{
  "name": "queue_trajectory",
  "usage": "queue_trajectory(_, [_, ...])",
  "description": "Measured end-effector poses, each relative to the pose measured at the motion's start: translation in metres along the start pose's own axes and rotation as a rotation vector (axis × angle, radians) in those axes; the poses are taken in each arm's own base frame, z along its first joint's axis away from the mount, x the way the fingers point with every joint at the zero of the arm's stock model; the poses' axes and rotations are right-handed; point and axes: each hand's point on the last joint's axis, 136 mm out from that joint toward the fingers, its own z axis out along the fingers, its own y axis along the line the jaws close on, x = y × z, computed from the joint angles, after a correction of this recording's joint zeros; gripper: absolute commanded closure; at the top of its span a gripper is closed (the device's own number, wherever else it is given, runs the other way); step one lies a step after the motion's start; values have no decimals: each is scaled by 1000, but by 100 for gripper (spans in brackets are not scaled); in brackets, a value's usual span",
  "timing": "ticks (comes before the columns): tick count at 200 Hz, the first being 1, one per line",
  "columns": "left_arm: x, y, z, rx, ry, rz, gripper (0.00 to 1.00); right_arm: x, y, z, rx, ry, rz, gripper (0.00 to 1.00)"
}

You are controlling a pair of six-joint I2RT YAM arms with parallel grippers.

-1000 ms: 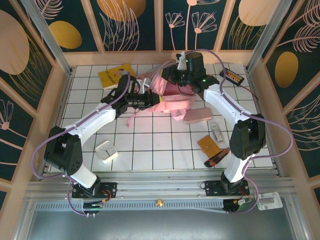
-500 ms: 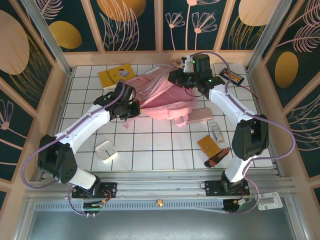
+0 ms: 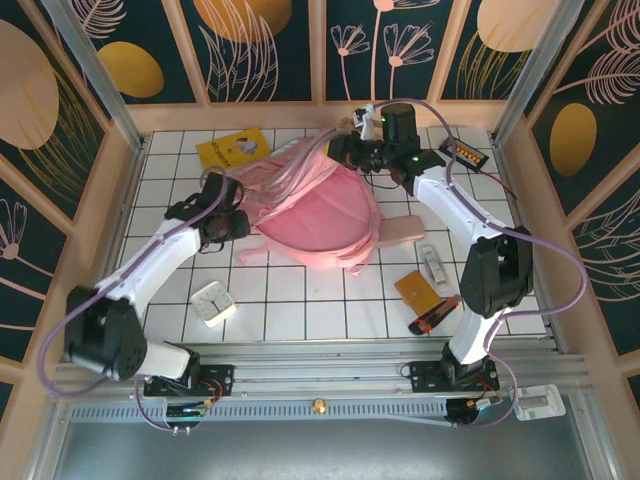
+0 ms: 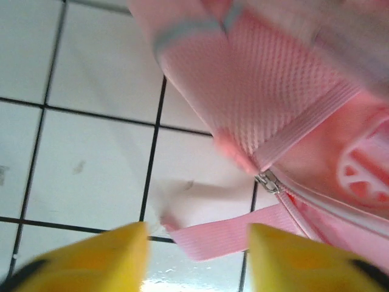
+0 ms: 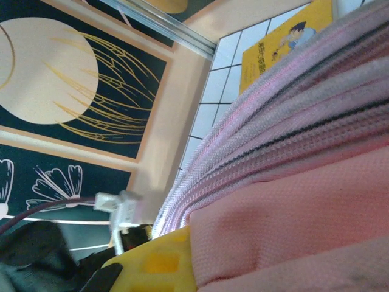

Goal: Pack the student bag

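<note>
The student bag [image 3: 318, 212], a large pink backpack, lies spread on the tiled table, its top edge lifted at the back. My right gripper [image 3: 347, 150] is shut on that top edge. In the right wrist view, pink mesh fabric [image 5: 292, 213] presses against one yellow finger [image 5: 155, 264]. My left gripper [image 3: 238, 226] stands open at the bag's left side. In the left wrist view, the left gripper [image 4: 197, 246] has a loose pink strap [image 4: 228, 234] lying on the tiles just beyond its gap, untouched. A zipper pull [image 4: 267, 181] hangs at the bag's corner.
A yellow book [image 3: 232, 150] lies at the back left and a white clock [image 3: 212, 302] at the front left. Right of the bag lie a beige-pink pouch [image 3: 405, 230], a white stick [image 3: 433, 265], an orange card [image 3: 418, 290] and a red-black pen [image 3: 432, 318].
My left gripper has opened, let go of the bag and drawn back to the left. The bag has dropped and spread flat toward the front. The right gripper still holds its top.
</note>
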Motion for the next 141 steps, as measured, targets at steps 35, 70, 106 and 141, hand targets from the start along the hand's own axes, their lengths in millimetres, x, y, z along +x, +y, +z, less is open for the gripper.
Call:
queue_trajectory(35, [-39,-6,-73,129,-266,-16,16,2,2,6,-3,7,-7,100])
queue_trajectory(70, [-55,-8,-58,75,-252,-24,10,9,-19,2,61,6,6,96])
queue_trajectory(106, [-56,21,12,28,-84,-203,12,24,-41,-7,115,23,52,96])
queue_trajectory(141, [-90,69,63,39,-30,-438,13,26,-39,-7,118,20,49,97])
